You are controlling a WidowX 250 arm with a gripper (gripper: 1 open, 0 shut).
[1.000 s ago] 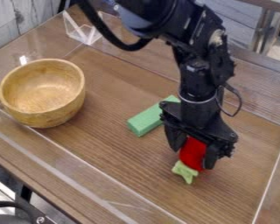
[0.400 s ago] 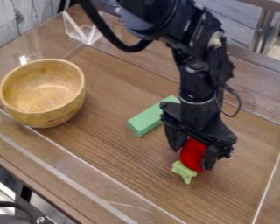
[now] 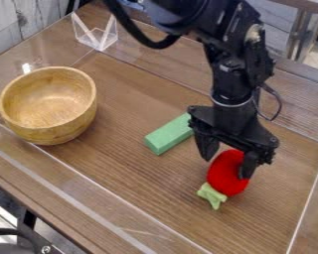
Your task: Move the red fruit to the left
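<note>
Item: red fruit (image 3: 229, 171), toy strawberry, w/ pale green leafy end (image 3: 213, 197). Loc.: on bench (image 3: 115, 174), right-hand part of view, nearer camera than the green block (image 3: 169, 137) & to its right; well apart from the wooden bowl (image 3: 49, 104) at far left.

Rel. to jaws: fruit lies under the jaws & toward the near edge of view, its red upper part roughly betw. the two tips, leafy end pointing away from them, down-left in view. Long axis: leafy end to round end, i.e. near-left to far-right, aslant; jaws part approx. left-right across the view, so they'd prob. close on the flanks, a bit askew to that axis. One arm only, black (image 3: 226, 74), coming in from the top of view; no choice of side.

Cond. of jaws: spread wide, released, nothing gripped. Contact w/ fruit: can't tell; ht. of tips over bench likewise unclear from this angle.

Next move, est.: centre over the red part, lower a little if tips sit high, close, then carry left. Risk: tips pinch only the far, rounded end & fruit squirts toward camera.

Obscured: far end of fruit, partly behind the jaws; bench directly beneath the arm. Cut off: upper arm, top edge; dark cable or part, bottom-left corner, ID uncertain.
</note>
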